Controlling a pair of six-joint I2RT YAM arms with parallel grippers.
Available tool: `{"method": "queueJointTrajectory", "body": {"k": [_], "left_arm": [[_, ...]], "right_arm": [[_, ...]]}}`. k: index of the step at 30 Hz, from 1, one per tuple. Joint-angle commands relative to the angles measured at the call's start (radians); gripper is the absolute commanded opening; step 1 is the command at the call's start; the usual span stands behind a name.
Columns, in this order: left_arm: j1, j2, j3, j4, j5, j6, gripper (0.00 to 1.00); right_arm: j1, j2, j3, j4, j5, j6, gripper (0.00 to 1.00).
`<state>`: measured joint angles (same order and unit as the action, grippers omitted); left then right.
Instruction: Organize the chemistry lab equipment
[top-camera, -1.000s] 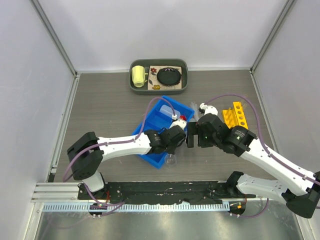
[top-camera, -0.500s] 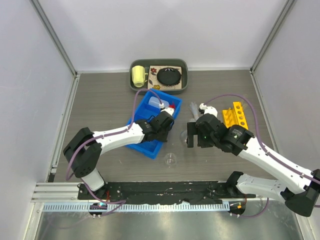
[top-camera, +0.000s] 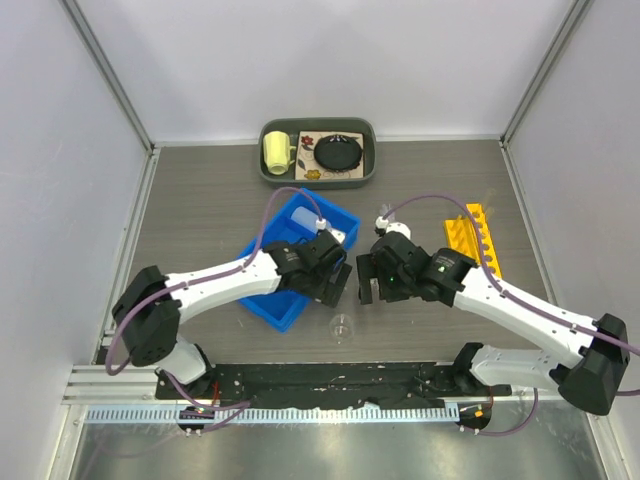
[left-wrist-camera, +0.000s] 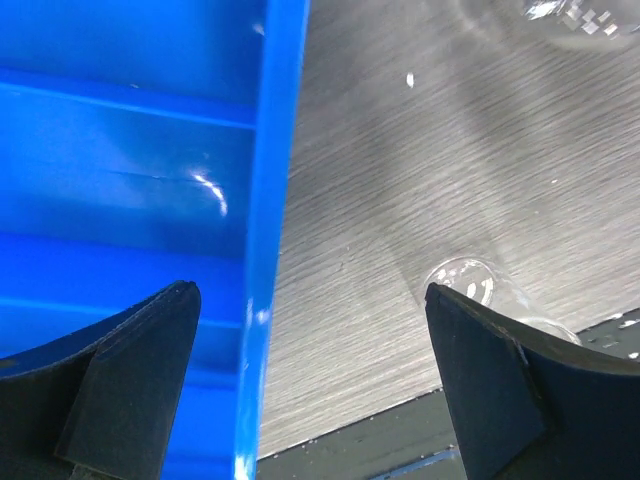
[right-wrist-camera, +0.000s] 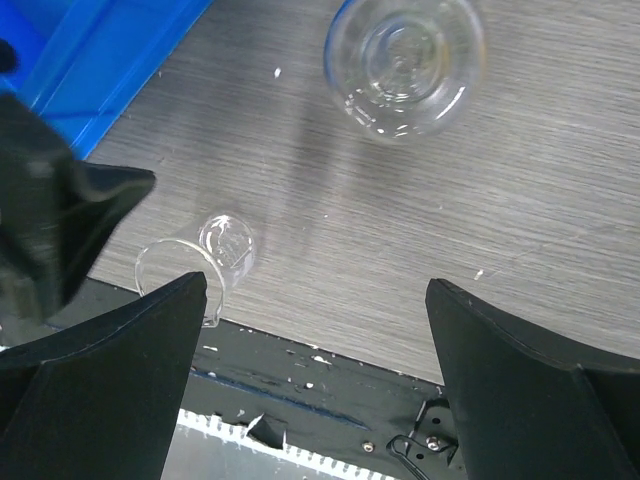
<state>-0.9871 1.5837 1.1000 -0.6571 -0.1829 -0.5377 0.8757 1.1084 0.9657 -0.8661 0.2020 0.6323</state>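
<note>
Two robot arms meet over the middle of a grey lab bench, both with nothing in their grip. The left gripper (left-wrist-camera: 308, 292) has its jaws spread wide. The long wall of a blue bin (left-wrist-camera: 270, 180) runs up between the two fingers, and neither finger can be seen touching it. The right gripper (right-wrist-camera: 315, 290) is spread just as wide over bare bench beside it.

The bin lies skewed, left of centre. A white squeeze bottle (top-camera: 302, 212) rests in its far end, with its cap hidden from the overhead camera. A small clear beaker (right-wrist-camera: 200, 262) sits alone by the near edge, just in front of the two grippers and clear of the bin. A round clear flask (right-wrist-camera: 405, 50), seen from above, stands on the bench just beyond the right gripper's fingers. The yellow tube rack (top-camera: 473, 238) lies toward the right edge, well apart from the bin.

At the middle of the far edge, a green tray (top-camera: 268, 176) holds a yellow mug (top-camera: 275, 152) and a black disc (top-camera: 338, 152).
</note>
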Motion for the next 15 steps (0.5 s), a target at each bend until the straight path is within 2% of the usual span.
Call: {"method": "queueJointTrajectory", "body": {"k": [1, 10, 15], "left_arm": [[0.007, -0.097, 0.118, -0.114, -0.092, 0.03, 1.0], [0.083, -0.12, 0.257, -0.255, -0.154, 0.056, 1.0], [0.192, -0.211, 0.319, -0.32, -0.113, 0.016, 1.0]], "right_arm": [[0.037, 0.033, -0.007, 0.084, -0.024, 0.024, 0.97], [0.071, 0.073, 0.024, 0.095, -0.01, 0.029, 0.97], [0.112, 0.107, -0.011, 0.131, -0.019, 0.05, 0.96]]}}
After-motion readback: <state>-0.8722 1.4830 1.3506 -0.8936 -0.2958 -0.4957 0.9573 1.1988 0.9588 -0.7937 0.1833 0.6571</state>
